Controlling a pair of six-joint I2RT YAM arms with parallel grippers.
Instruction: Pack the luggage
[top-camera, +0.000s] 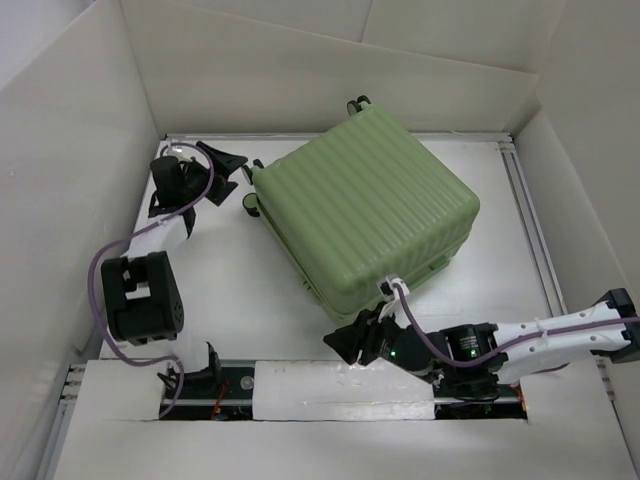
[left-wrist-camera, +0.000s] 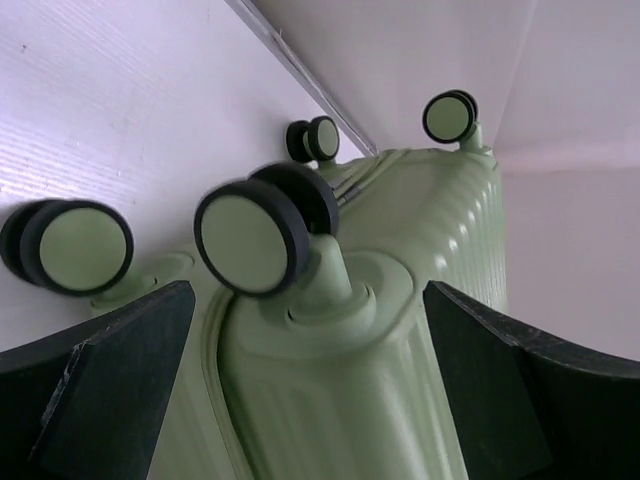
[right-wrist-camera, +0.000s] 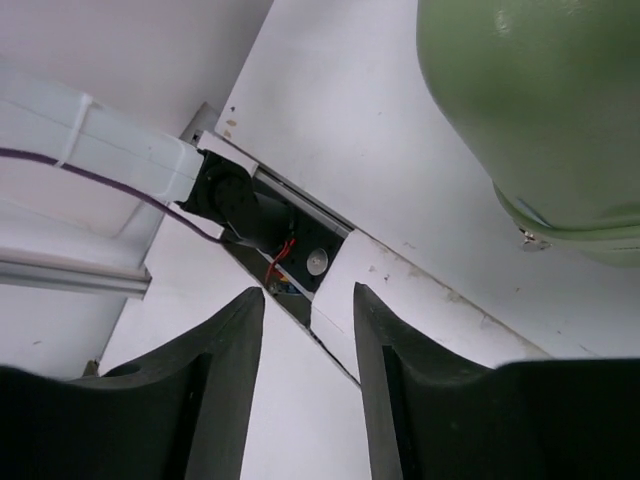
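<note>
Hands both empty. Left hand (top-camera: 238, 173) spread wide, levelled at the wheels (left-wrist-camera: 250, 235) of the luggage (top-camera: 370, 205). Right hand (right-wrist-camera: 308, 295) partly open, raised just beside the luggage's near corner, clear of it. Luggage closed, lying flat on white worktop (top-camera: 250, 290), towards the far right. White panel walls (top-camera: 250, 70) enclose the worktop.

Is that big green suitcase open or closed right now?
Closed. The luggage lies flat on the table, its two ribbed halves pressed together, with no lining showing.
</note>
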